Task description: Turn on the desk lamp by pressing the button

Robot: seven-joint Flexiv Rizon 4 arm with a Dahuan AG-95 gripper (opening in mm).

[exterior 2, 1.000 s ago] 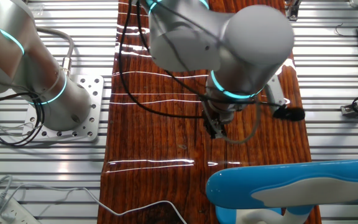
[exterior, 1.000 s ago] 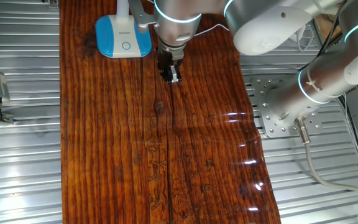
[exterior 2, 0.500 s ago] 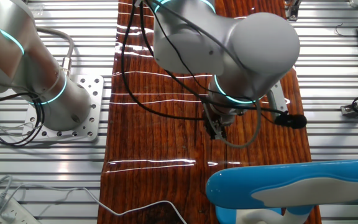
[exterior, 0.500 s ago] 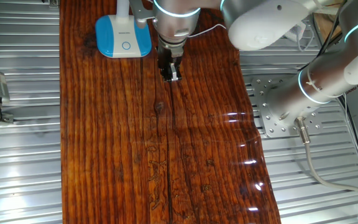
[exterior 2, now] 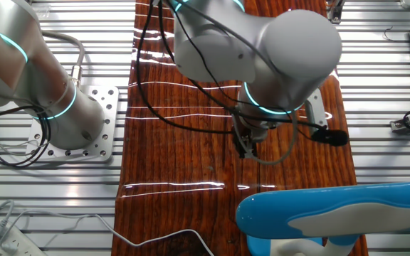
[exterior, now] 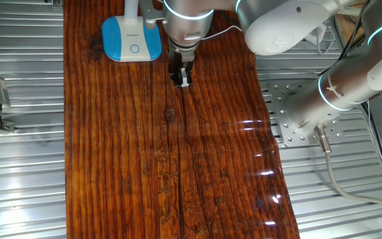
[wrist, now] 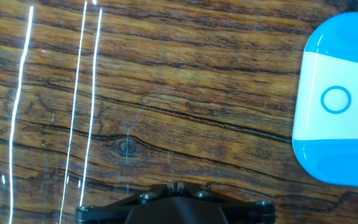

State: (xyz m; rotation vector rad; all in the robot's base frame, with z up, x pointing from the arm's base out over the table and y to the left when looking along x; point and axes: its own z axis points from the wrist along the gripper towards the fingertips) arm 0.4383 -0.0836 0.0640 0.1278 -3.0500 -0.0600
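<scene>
The desk lamp's base has a blue and white face and stands at the far left of the wooden table, with its slim white neck rising behind it. The button is a small blue ring on that face. My gripper points down over the wood, to the right of the base and a little nearer the camera, touching nothing. In the hand view the base fills the right edge, with the button on its white band. My gripper shows at the bottom with its fingertips together. The other fixed view shows my gripper above the wood.
A large blue and white lamp part fills the foreground of the other fixed view. A white cable lies on the table behind the arm. The wooden table sits on ribbed metal, with the arm's mount plate at right.
My gripper has stayed in place. The arm's upper links have swung a little. The lamp has not moved.
</scene>
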